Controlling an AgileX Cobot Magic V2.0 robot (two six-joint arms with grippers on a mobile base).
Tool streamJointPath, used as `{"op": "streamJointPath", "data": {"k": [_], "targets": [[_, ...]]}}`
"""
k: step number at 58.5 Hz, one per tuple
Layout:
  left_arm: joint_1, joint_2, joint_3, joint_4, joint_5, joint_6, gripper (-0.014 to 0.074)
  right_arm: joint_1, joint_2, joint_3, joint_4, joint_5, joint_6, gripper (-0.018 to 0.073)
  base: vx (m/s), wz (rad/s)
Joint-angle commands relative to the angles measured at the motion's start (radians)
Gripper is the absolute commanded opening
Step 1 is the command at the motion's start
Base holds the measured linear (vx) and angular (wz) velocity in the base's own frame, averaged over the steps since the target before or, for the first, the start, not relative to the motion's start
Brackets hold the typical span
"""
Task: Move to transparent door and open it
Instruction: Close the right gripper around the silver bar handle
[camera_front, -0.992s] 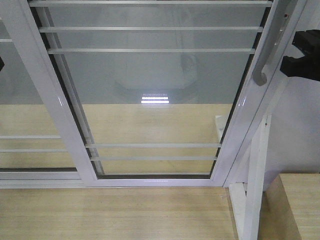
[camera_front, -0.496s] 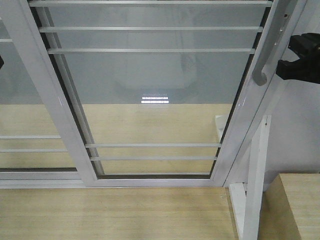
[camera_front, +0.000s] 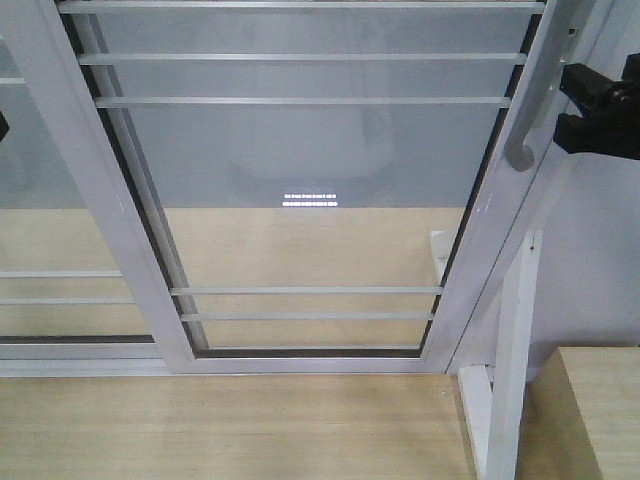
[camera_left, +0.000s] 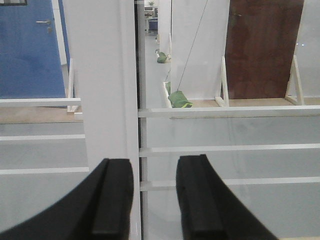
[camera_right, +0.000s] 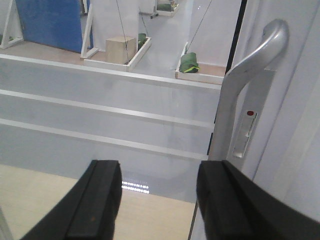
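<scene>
One curved grey handle (camera_right: 235, 85) runs down the right stile of the transparent door (camera_front: 300, 150), straight ahead, with the lock plate (camera_right: 246, 132) just beside it. The right jaws stand wide, near the bar but not around it. Centre them squarely on it before closing and sliding. The left jaws are likewise wide and empty.
</scene>
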Motion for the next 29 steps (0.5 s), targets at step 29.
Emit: {"op": "streamJointPath", "data": {"k": [29], "targets": [[-0.005, -0.012, -0.034, -0.003, -0.079, 0.0, 0.038, -0.005, 0.3, -0.039, 0.107, -0.549, -0.05, 0.042, 0.0, 0.0]]}}
